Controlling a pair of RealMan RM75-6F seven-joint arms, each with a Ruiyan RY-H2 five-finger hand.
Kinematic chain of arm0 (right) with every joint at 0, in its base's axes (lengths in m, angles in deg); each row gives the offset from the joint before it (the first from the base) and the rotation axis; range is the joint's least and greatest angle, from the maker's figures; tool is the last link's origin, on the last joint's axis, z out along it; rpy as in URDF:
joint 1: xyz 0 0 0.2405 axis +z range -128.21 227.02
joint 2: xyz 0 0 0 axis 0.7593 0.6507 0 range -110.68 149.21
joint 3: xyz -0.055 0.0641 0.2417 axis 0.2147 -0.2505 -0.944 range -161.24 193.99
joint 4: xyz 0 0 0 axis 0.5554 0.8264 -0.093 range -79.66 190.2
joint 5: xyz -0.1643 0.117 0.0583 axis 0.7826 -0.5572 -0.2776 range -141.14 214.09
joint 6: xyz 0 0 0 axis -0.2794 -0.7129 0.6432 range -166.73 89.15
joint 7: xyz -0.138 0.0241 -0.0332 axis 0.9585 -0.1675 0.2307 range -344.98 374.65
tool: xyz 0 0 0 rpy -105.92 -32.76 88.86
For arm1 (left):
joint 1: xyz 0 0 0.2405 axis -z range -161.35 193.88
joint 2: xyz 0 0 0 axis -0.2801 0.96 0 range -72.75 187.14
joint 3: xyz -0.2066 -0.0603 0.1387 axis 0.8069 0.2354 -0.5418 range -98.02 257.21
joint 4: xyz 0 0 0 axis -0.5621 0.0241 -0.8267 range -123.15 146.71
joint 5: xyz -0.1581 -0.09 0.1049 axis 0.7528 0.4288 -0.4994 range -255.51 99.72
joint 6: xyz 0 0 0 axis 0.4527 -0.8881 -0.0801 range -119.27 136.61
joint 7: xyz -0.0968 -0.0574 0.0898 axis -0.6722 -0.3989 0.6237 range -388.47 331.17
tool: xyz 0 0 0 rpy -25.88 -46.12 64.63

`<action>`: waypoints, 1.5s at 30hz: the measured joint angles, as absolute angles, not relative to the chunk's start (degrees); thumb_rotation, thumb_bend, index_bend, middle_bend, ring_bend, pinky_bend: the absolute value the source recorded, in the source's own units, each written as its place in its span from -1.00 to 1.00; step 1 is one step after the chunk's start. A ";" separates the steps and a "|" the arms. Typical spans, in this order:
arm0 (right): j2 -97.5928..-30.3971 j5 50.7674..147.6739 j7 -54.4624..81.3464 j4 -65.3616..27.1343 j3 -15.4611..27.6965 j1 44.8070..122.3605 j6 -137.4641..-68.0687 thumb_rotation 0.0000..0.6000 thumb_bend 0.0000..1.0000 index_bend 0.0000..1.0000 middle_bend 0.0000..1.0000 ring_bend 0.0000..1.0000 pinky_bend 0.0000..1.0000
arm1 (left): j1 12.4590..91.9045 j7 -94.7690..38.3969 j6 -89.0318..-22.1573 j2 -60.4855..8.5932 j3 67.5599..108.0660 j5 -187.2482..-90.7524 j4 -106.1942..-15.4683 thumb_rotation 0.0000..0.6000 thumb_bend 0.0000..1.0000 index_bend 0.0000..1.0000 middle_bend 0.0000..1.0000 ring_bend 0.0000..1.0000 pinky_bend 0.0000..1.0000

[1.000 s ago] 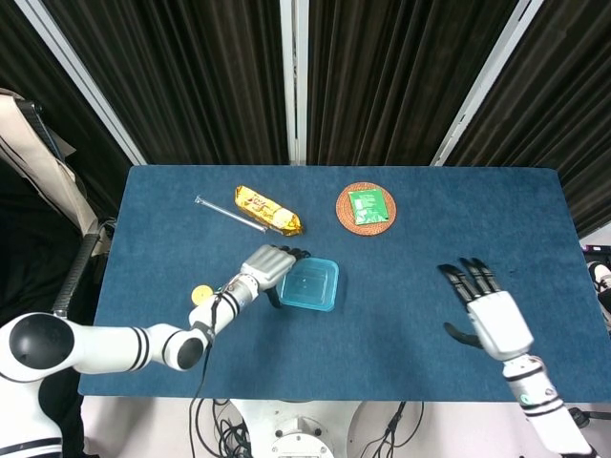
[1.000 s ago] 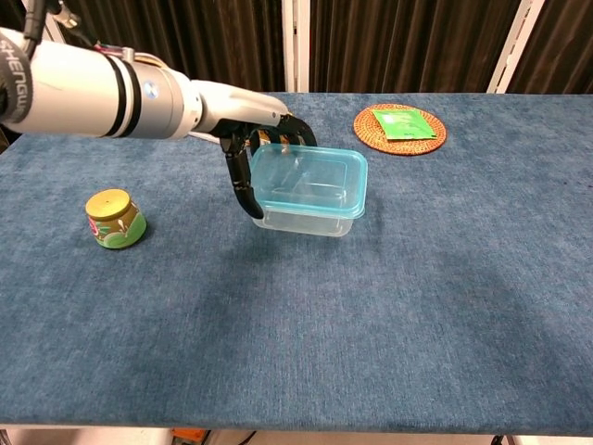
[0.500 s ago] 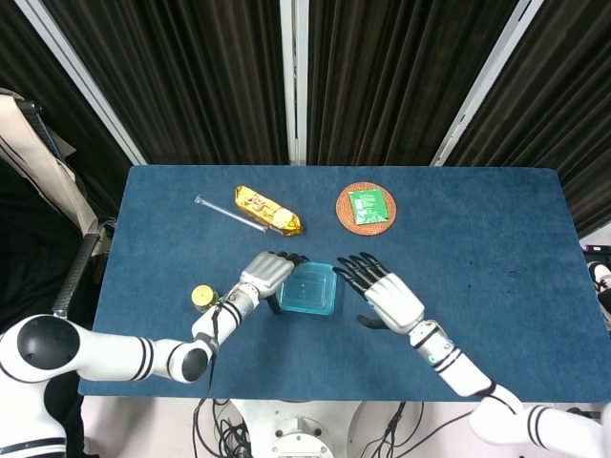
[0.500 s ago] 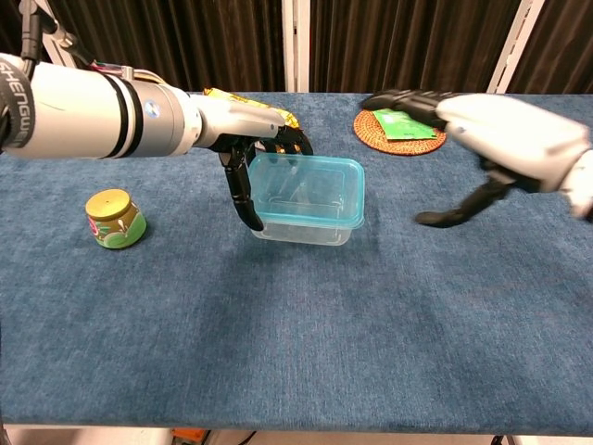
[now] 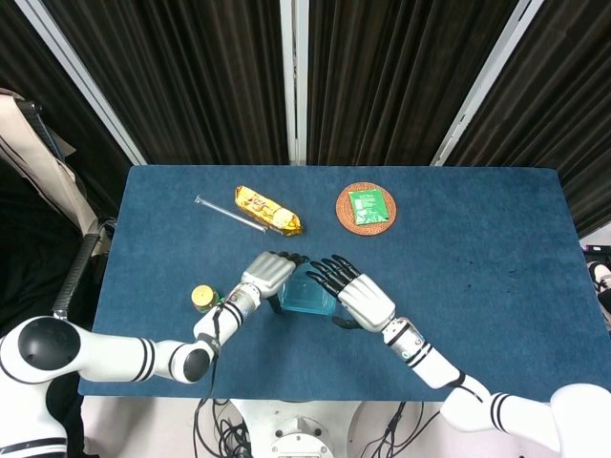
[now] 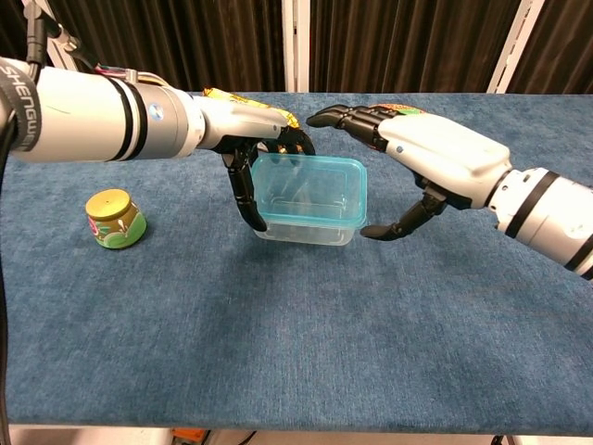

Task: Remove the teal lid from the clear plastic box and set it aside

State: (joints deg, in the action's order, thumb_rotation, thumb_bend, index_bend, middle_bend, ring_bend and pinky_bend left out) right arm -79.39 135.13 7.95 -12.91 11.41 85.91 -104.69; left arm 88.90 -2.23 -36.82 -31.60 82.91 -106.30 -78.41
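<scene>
Now my right hand had swung in from the table's right side, fingers spread beside the teal-lidded clear plastic box; my left hand braced it, so lifting could begin.

Bright, even overhead light; sharp focus

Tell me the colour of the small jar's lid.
The small jar's lid is yellow, above a green label; the chest view shows it best.

Box is clear glossy plastic, lid see-through teal plastic. Table is covered in matt, napped blue cloth. Hands are cased in smooth white plastic with black fingers. Coaster looks woven.
</scene>
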 measured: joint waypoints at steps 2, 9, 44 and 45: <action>-79.81 134.95 8.00 -12.30 11.50 86.21 -104.77 1.00 -0.82 -1.00 -1.00 -1.00 -1.00 | 88.75 -2.26 -36.59 -31.61 83.03 -106.31 -78.27 1.00 -0.89 -0.69 -0.56 -0.54 -0.49; -80.81 134.09 7.98 -10.74 11.92 86.96 -105.11 1.00 -0.82 -1.00 -1.00 -1.00 -1.00 | 88.39 -2.26 -36.12 -31.41 83.40 -106.45 -78.22 1.00 -0.89 -0.69 -0.56 -0.54 -0.49; -83.27 133.06 6.70 -6.78 12.49 88.78 -109.47 1.00 -0.72 -1.00 -1.00 -1.00 -1.00 | 88.85 0.97 -36.45 -31.81 83.06 -105.22 -78.14 1.00 -0.89 -0.69 -0.56 -0.54 -0.48; -83.30 133.06 6.63 -6.71 12.50 88.80 -109.64 1.00 -0.72 -1.00 -1.00 -1.00 -1.00 | 88.85 1.04 -36.48 -31.82 83.06 -105.21 -78.14 1.00 -0.89 -0.69 -0.56 -0.54 -0.48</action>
State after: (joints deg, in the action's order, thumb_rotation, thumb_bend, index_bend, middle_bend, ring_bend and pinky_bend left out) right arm -83.30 133.06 6.63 -6.71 12.50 88.80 -109.64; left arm 88.85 1.04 -36.48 -31.82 83.06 -105.21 -78.14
